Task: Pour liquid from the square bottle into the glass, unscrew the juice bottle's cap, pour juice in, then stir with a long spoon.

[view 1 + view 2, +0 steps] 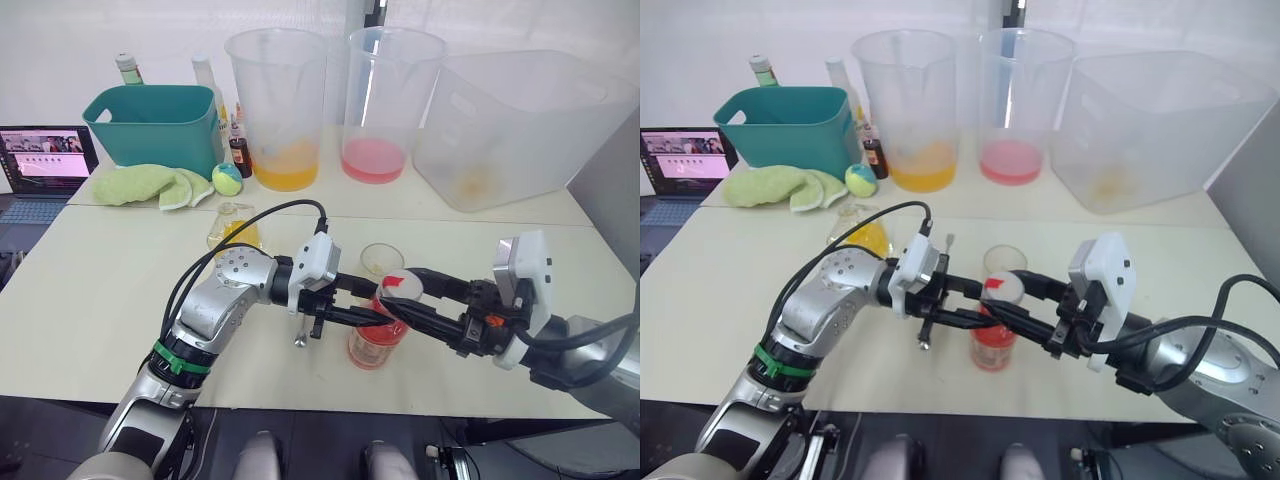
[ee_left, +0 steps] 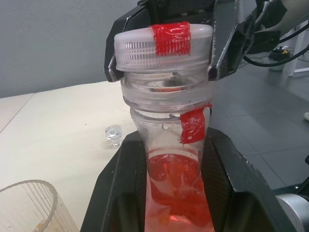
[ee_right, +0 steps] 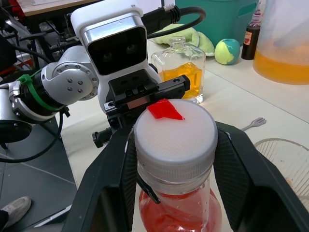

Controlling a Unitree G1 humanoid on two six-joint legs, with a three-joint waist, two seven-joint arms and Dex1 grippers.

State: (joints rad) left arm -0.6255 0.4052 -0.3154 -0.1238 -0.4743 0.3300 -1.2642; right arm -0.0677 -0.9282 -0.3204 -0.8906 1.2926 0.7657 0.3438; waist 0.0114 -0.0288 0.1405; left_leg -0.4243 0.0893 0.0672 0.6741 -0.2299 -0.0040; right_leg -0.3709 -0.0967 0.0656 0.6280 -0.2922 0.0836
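Gripping the juice bottle (image 1: 377,345) (near table edge), right gripper (image 3: 175,145) clamps cap (image 3: 175,137).

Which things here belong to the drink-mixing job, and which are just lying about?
Job: slim plastic juice bottle of red liquid; white screw cap; small clear glass; squat square bottle of yellow liquid.

Lying about: teal tub; green cloth; laptop; tall plastic buckets.
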